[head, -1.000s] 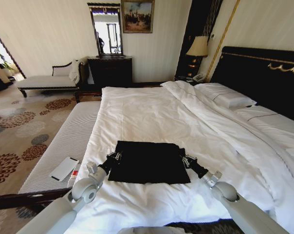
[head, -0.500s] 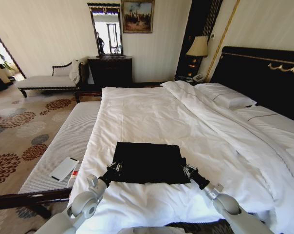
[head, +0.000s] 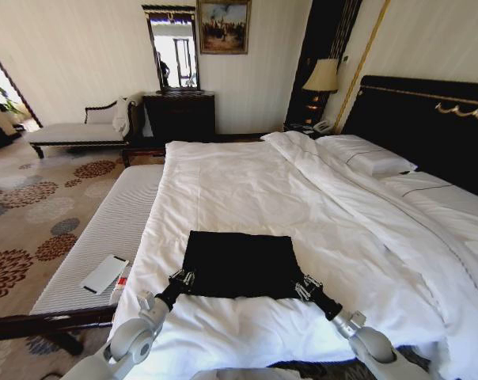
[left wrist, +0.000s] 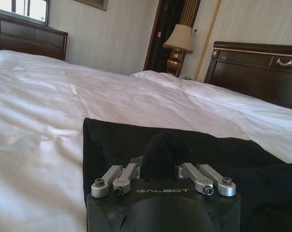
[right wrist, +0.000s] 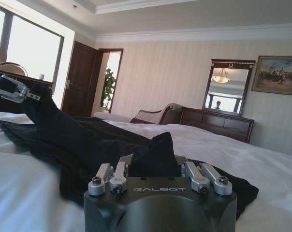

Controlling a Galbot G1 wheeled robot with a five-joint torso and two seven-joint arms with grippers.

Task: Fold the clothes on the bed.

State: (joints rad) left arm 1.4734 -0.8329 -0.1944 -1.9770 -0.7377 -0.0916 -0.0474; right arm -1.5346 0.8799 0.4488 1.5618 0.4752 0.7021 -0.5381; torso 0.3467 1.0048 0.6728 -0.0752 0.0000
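Note:
The clothes are one black T-shirt [head: 239, 263] lying as a flat rectangle on the near part of the white bed [head: 223, 178]. My left gripper [head: 181, 279] is letting go of the shirt's near left corner. My right gripper [head: 306, 287] is letting go of its near right corner. The left wrist view has black fabric [left wrist: 167, 147] bunched between the left gripper's [left wrist: 163, 170] fingers. In the right wrist view, a fold of the shirt [right wrist: 158, 152] stands between the right gripper's opening fingers. Farther off, the left gripper [right wrist: 10, 88] is letting go of the other corner, still lifted off the sheet.
A striped bench [head: 104, 226] runs along the bed's left side with a white device [head: 104, 274] on it. The folded-back duvet [head: 342, 198], pillows [head: 366, 154] and dark headboard [head: 429, 119] lie to the right. Patterned carpet [head: 25, 229] lies to the left.
Both grippers have drawn back toward me along the shirt's sides to its near corners, and are now letting go of the fabric. The shirt's near end looks narrower and tidier.

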